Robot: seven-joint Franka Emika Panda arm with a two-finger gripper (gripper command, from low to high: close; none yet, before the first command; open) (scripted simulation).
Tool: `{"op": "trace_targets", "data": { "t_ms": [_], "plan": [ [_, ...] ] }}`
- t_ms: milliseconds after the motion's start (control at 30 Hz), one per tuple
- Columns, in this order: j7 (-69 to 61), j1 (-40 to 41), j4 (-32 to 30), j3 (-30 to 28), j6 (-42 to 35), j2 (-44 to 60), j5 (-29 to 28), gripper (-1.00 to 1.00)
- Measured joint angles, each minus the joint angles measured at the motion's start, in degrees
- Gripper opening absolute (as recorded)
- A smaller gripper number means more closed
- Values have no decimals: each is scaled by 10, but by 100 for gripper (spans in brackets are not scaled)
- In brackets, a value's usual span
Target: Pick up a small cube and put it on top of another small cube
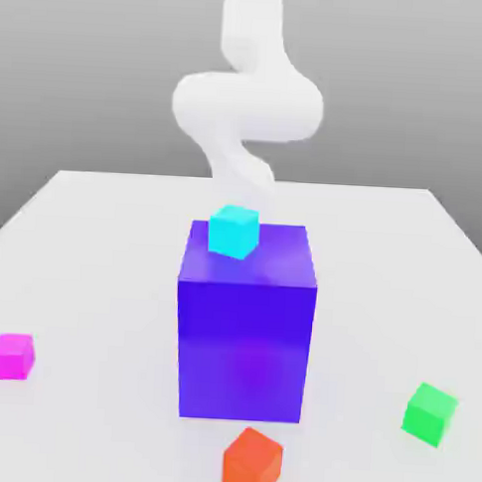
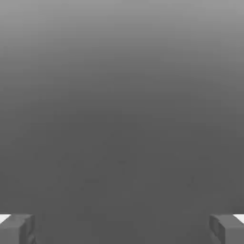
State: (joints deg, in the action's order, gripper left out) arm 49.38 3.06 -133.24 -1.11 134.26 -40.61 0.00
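magenta-pink small cube (image 1: pixel 11 356) is seen on the white table (image 1: pixel 94 277) at the exterior view's left — well apart from the blue-purple block (image 1: pixel 245 330); gripper (image 2: pixel 122 229) fingers (image 2: pixel 17 228) are spread wide, nothing held.

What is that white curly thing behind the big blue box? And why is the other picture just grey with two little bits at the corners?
The white curly thing is a robot arm, drawn by a computer. One picture looks at the table from outside. On it stands a big blue-purple block with a small cyan cube on top. Around it lie a small pink cube, an orange-red cube and a green cube. The grey picture comes from a camera on the robot's hand. The two bits are the fingertips of its jaws, spread wide apart. They hold nothing.
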Motion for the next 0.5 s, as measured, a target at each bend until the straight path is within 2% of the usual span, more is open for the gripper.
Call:
{"op": "trace_targets", "data": {
  "t_ms": [500],
  "plan": [
    [203, 165, -88, -95, 149, 314, 13, 0]
  ]
}}
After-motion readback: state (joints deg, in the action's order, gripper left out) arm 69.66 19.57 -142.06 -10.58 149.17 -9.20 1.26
